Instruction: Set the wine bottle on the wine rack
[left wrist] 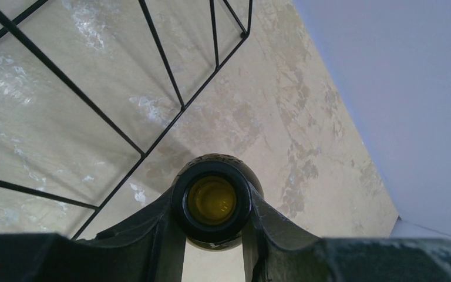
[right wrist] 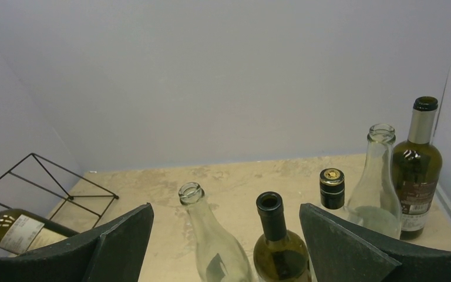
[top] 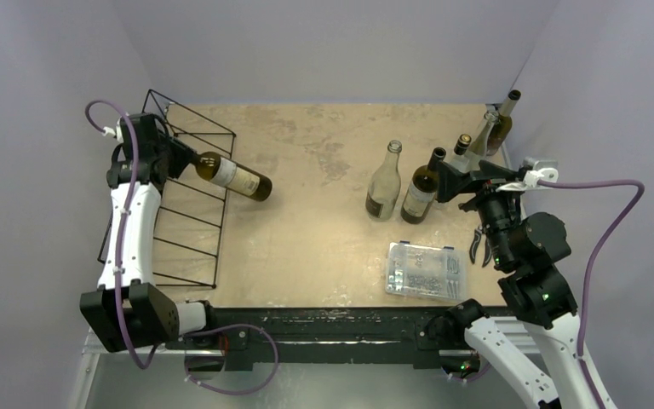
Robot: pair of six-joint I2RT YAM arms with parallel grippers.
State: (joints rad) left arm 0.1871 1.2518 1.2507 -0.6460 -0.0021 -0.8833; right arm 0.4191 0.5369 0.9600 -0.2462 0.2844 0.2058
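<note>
Left wrist | left fingers [left wrist: 276, 228] clamp wine bottle [left wrist: 211, 201] at wine rack [left wrist: 182, 108] | right fingers [right wrist: 342, 248] spread, empty

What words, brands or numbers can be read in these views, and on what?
No text is legible.
Pale label on the lying wine bottle: too small.
Labels on the clear bottle and dark bottle: too small.
Dark label on the far green bottle: blurred.

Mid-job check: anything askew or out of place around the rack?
Only the wine bottle: it lies slanted with its base jutting beyond the frame of the wine rack, neck gripped by the left end effector.
</note>
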